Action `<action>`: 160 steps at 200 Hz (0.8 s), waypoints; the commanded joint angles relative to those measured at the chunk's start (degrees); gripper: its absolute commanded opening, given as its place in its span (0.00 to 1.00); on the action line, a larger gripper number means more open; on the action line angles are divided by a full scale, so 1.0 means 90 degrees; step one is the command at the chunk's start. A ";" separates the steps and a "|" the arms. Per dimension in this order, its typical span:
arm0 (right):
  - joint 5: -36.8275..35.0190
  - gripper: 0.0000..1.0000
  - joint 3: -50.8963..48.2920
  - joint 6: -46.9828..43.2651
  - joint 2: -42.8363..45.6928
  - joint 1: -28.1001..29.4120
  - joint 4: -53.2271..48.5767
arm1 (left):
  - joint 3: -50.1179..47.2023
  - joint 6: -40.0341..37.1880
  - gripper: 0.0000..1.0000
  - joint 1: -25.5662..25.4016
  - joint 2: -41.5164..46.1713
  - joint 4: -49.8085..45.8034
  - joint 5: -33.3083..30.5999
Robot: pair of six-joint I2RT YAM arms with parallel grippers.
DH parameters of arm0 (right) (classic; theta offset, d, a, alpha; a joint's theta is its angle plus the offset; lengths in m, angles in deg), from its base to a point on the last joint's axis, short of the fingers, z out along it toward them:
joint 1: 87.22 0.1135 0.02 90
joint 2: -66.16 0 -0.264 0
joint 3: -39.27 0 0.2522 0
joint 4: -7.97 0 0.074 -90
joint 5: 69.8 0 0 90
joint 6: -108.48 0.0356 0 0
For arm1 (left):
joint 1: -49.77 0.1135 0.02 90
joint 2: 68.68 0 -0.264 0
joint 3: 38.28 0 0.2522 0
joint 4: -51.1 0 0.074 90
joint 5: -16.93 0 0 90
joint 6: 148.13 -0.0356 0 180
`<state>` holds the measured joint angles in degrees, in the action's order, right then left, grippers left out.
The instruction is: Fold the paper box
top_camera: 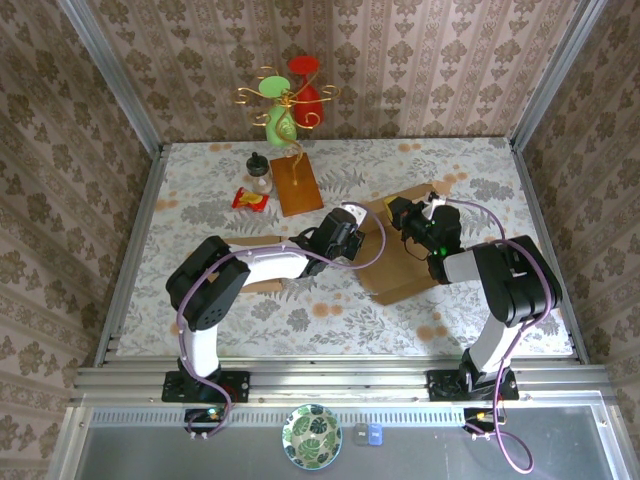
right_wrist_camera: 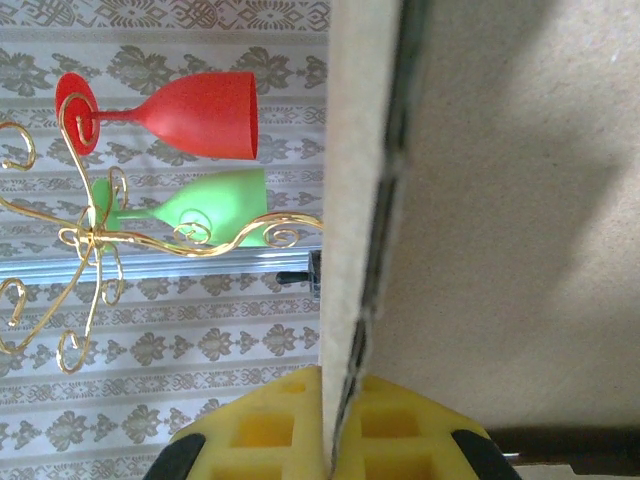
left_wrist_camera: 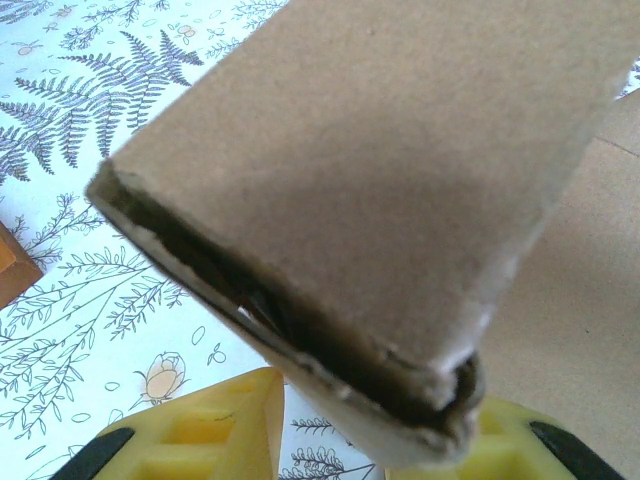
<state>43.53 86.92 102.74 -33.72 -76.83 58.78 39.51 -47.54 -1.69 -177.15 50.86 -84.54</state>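
The paper box (top_camera: 398, 282) sits right of centre on the floral table (top_camera: 300, 310). The left gripper (left_wrist_camera: 365, 440), partly closed, is at its doubled flap. The right gripper (right_wrist_camera: 330, 425) clamps tight on a thin panel edge.

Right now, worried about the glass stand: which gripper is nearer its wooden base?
Left. The left gripper sits just right of the wooden base; the right gripper is farther right, both at the paper box.
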 commanded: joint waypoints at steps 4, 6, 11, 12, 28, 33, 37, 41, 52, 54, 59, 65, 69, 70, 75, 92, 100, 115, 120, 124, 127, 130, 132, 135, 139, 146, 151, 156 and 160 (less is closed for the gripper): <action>0.0368 0.00 -0.0349 -0.0439 -0.0270 0.0209 -0.0767 | 0.0253 0.0149 0.31 -0.0019 -0.0267 -0.0006 -0.0074; 0.0369 0.00 -0.0355 -0.0452 -0.0277 0.0212 -0.0768 | 0.0257 0.0151 0.31 -0.0016 -0.0271 -0.0005 -0.0084; 0.0376 0.00 -0.0374 -0.0470 -0.0304 0.0208 -0.0759 | 0.0283 0.0175 0.31 -0.0019 -0.0283 -0.0004 -0.0091; 0.0376 0.00 -0.0375 -0.0473 -0.0311 0.0210 -0.0754 | 0.0280 0.0183 0.31 -0.0017 -0.0293 -0.0006 -0.0092; 0.0368 0.00 -0.0453 -0.0420 -0.0382 0.0205 -0.0631 | 0.0341 0.0243 0.31 -0.0037 -0.0339 -0.0027 -0.0174; 0.0357 0.00 -0.0462 -0.0383 -0.0401 0.0205 -0.0575 | 0.0365 0.0263 0.31 -0.0044 -0.0359 -0.0045 -0.0211; 0.0357 0.00 -0.0474 -0.0363 -0.0413 0.0206 -0.0551 | 0.0387 0.0273 0.31 -0.0049 -0.0370 -0.0061 -0.0242; 0.0353 0.00 -0.0472 -0.0343 -0.0416 0.0211 -0.0531 | 0.0403 0.0295 0.31 -0.0060 -0.0392 -0.0089 -0.0268; 0.0343 0.00 -0.0457 -0.0313 -0.0406 0.0216 -0.0533 | 0.0453 0.0324 0.31 -0.0071 -0.0435 -0.0124 -0.0357; 0.0339 0.00 -0.0456 -0.0306 -0.0394 0.0216 -0.0534 | 0.0464 0.0326 0.31 -0.0075 -0.0445 -0.0130 -0.0374; 0.0336 0.00 -0.0443 -0.0294 -0.0388 0.0224 -0.0549 | 0.0488 0.0344 0.30 -0.0097 -0.0471 -0.0142 -0.0424; 0.0328 0.00 -0.0432 -0.0282 -0.0364 0.0236 -0.0568 | 0.0509 0.0378 0.29 -0.0114 -0.0492 -0.0168 -0.0489; 0.0323 0.00 -0.0424 -0.0272 -0.0354 0.0241 -0.0585 | 0.0532 0.0415 0.29 -0.0125 -0.0521 -0.0199 -0.0546; 0.0320 0.00 -0.0415 -0.0272 -0.0351 0.0246 -0.0589 | 0.0537 0.0425 0.28 -0.0128 -0.0528 -0.0201 -0.0564; 0.0309 0.00 -0.0399 -0.0263 -0.0346 0.0256 -0.0605 | 0.0569 0.0491 0.27 -0.0135 -0.0551 -0.0239 -0.0644; 0.0299 0.00 -0.0359 -0.0204 -0.0348 0.0287 -0.0608 | 0.0658 0.0721 0.25 -0.0170 -0.0665 -0.0311 -0.0850; 0.0289 0.00 -0.0357 -0.0176 -0.0342 0.0305 -0.0592 | 0.0701 0.0824 0.24 -0.0195 -0.0709 -0.0329 -0.0945; 0.0269 0.00 -0.0357 -0.0140 -0.0348 0.0329 -0.0583 | 0.0801 0.0932 0.22 -0.0243 -0.0782 -0.0395 -0.1113; 0.0269 0.00 -0.0357 -0.0118 -0.0339 0.0334 -0.0583 | 0.0829 0.0968 0.21 -0.0258 -0.0803 -0.0425 -0.1184; 0.0269 0.00 -0.0366 -0.0111 -0.0338 0.0340 -0.0583 | 0.0843 0.0986 0.20 -0.0274 -0.0817 -0.0432 -0.1235; 0.0269 0.00 -0.0367 -0.0106 -0.0337 0.0341 -0.0576 | 0.0848 0.0998 0.20 -0.0282 -0.0823 -0.0434 -0.1257; 0.0269 0.00 -0.0360 -0.0097 -0.0337 0.0340 -0.0574 | 0.0856 0.1008 0.19 -0.0279 -0.0837 -0.0432 -0.1278; 0.0269 0.00 -0.0365 -0.0091 -0.0333 0.0349 -0.0574 | 0.0862 0.1010 0.19 -0.0293 -0.0843 -0.0439 -0.1290; 0.0275 0.00 -0.0374 -0.0085 -0.0321 0.0358 -0.0574 | 0.0872 0.1028 0.19 -0.0293 -0.0848 -0.0440 -0.1320; 0.0270 0.00 -0.0377 -0.0077 -0.0313 0.0358 -0.0574 | 0.0883 0.1046 0.18 -0.0295 -0.0863 -0.0451 -0.1346; 0.0265 0.00 -0.0377 -0.0068 -0.0310 0.0352 -0.0574 | 0.0902 0.1085 0.17 -0.0300 -0.0883 -0.0478 -0.1389; 0.0262 0.00 -0.0384 -0.0059 -0.0294 0.0352 -0.0578 | 0.0920 0.1125 0.16 -0.0298 -0.0901 -0.0496 -0.1424; 0.0254 0.00 -0.0386 -0.0054 -0.0275 0.0353 -0.0578 | 0.0925 0.1160 0.16 -0.0305 -0.0907 -0.0511 -0.1440; 0.0250 0.00 -0.0387 -0.0040 -0.0270 0.0359 -0.0584 | 0.0930 0.1191 0.15 -0.0298 -0.0924 -0.0515 -0.1457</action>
<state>39.34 85.59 102.66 -34.46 -76.61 62.02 46.31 -39.45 -4.49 -182.55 47.60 -96.93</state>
